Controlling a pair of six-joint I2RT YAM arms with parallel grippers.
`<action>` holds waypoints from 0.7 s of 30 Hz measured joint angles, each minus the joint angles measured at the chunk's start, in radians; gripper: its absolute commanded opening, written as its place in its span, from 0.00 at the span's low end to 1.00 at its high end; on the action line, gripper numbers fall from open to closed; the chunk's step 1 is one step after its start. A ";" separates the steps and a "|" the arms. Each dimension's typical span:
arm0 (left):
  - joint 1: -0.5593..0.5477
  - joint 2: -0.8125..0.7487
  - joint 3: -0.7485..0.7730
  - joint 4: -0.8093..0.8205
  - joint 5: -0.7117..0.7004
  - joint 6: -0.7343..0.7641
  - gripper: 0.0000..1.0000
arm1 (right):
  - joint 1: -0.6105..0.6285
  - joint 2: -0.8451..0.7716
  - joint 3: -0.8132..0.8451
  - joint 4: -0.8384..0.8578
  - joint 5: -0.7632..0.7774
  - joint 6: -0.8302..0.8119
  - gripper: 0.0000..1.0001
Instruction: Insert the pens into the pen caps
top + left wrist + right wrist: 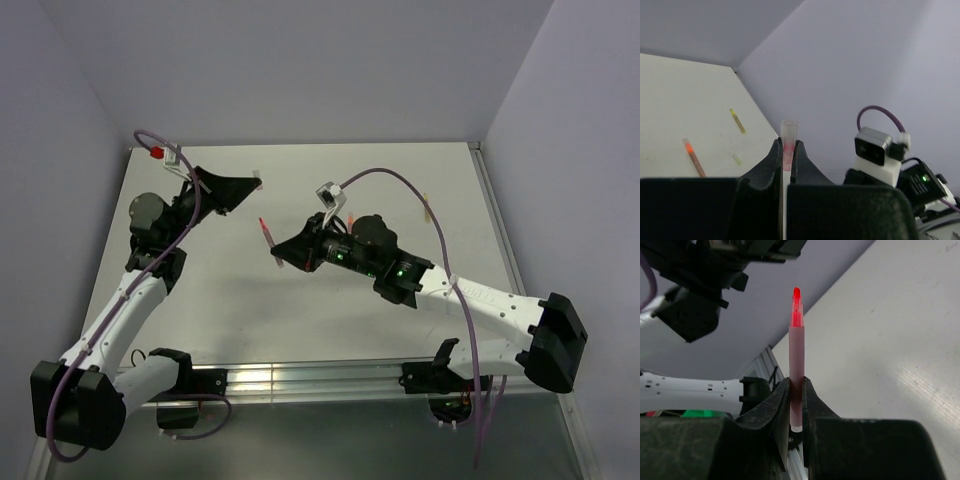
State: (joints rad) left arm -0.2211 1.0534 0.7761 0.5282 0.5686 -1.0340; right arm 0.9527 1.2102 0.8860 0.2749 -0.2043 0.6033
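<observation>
My left gripper (252,184) is shut on a clear, pale pink pen cap (258,178), held above the table's far left. In the left wrist view the cap (788,136) sticks up from between the fingertips, open end outward; the gripper (786,150) pinches its pink base. My right gripper (282,254) is shut on a red pen (267,233) at mid-table, tip pointing towards the left gripper. In the right wrist view the pen (796,357) stands out of the gripper (796,389), its bright red tip free. Cap and pen are a short gap apart.
A tan pen with an orange tip (693,156), a yellow-green stick (737,120) and a small pale yellow-green cap (737,159) lie on the table (670,100). A thin tan stick (429,209) lies at the far right. Walls enclose the table.
</observation>
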 measured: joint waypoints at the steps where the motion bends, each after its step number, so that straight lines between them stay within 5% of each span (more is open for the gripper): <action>1: 0.000 -0.011 -0.007 0.019 0.024 -0.003 0.00 | -0.004 -0.011 -0.008 0.021 0.000 0.009 0.00; 21: 0.000 -0.080 -0.070 0.216 0.150 -0.064 0.00 | -0.041 -0.060 -0.030 0.156 0.019 0.103 0.00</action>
State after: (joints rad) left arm -0.2211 0.9733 0.7063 0.7444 0.7181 -1.0981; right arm 0.9115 1.1500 0.8562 0.4313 -0.1852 0.7063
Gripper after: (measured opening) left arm 0.046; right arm 0.151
